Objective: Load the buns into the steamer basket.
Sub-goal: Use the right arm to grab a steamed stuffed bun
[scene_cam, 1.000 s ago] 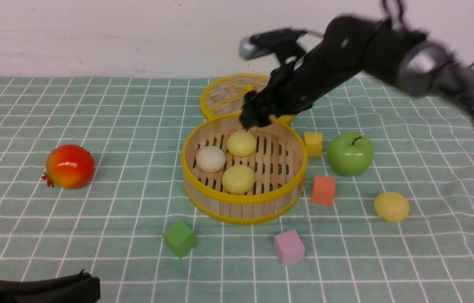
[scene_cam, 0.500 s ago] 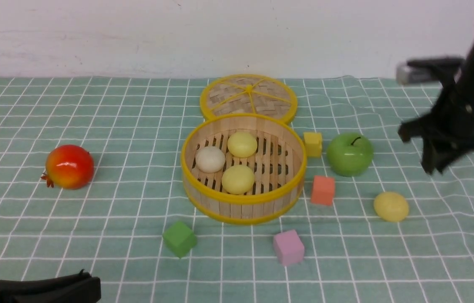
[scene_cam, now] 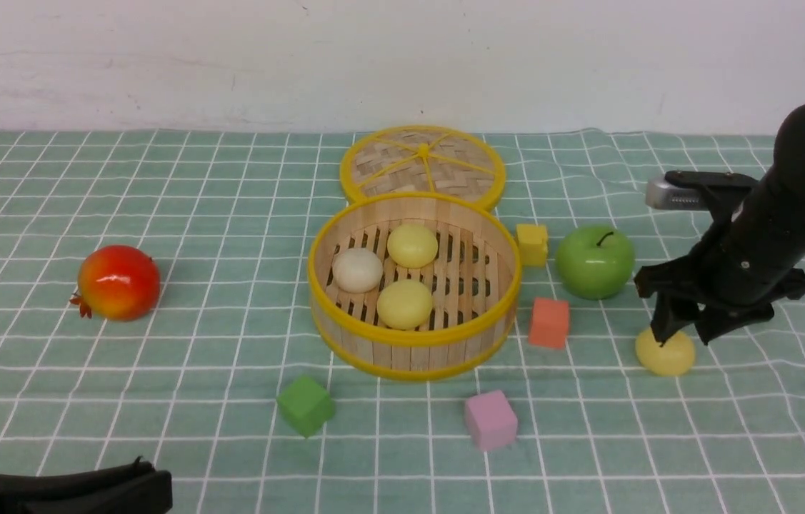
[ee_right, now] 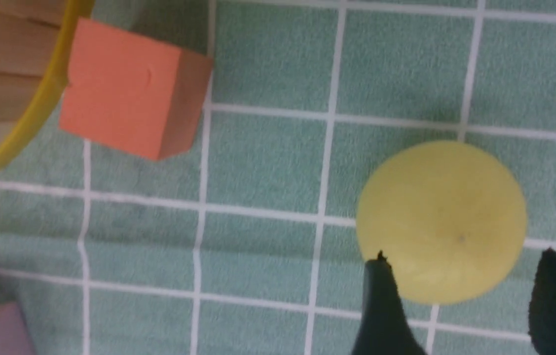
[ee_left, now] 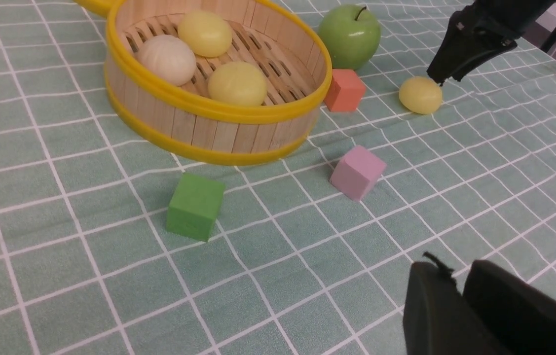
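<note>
the right claw (scene_cam: 681, 335) is hanging right over the loose bun (scene_cam: 665, 355), fingers spread and straddling its top, pinching nothing. in the right wrist view one fingertip (ee_right: 381, 301) is overlapping the bun's edge and the other is standing just off it. this bun is lying on the cloth (scene_cam: 159, 371) between 3 and 4 o'clock of the basket (scene_cam: 409, 355), well apart from it, and near the apple (scene_cam: 595, 261) at its 5 o'clock.

three buns are sitting on the basket floor: the white bun (scene_cam: 357, 270) at 9 o'clock, the far bun (scene_cam: 412, 245) at 12 and the near bun (scene_cam: 405, 304) at 6. the lid (scene_cam: 422, 163) is lying flat at the basket's 12 o'clock, meeting its rim.

the orange cube (scene_cam: 549, 323) is sitting just beside the basket at 4 o'clock and the yellow cube (scene_cam: 532, 244) at 2. the green cube (scene_cam: 306, 405) is lying at 7, the pink cube (scene_cam: 491, 419) at 5, and the pomegranate (scene_cam: 118, 282) far out at 9.

the left claw (ee_left: 460, 301) is hanging high at 7 o'clock, well apart, fingers pressed almost together on nothing.
</note>
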Robot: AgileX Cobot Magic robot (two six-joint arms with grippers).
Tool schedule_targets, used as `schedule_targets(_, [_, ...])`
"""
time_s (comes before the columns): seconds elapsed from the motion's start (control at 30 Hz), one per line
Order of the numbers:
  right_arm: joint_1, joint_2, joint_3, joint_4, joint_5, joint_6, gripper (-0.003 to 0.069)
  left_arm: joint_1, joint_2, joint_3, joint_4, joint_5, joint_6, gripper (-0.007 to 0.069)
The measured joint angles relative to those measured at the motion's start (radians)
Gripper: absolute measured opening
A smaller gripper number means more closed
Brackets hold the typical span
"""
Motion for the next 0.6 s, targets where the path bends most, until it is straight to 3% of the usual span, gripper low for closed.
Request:
schedule_targets(0.2, [0.0, 0.026, 0.001, -0.001, -0.018, -0.016, 0.0369, 0.0, 0.0, 0.0, 0.0, 0.0, 0.0, 0.0097])
schedule_targets(0.33, [0.0, 0.033, 0.002, -0.001, -0.042, -0.028, 0.0302, 0.0, 0.0, 0.0, 0.0, 0.0, 0.0, 0.0102])
schedule_targets(0.6, [0.0, 0.033, 0.002, -0.001, -0.057, -0.078, 0.0088, 0.0, 0.0, 0.0, 0.0, 0.0, 0.0, 0.011])
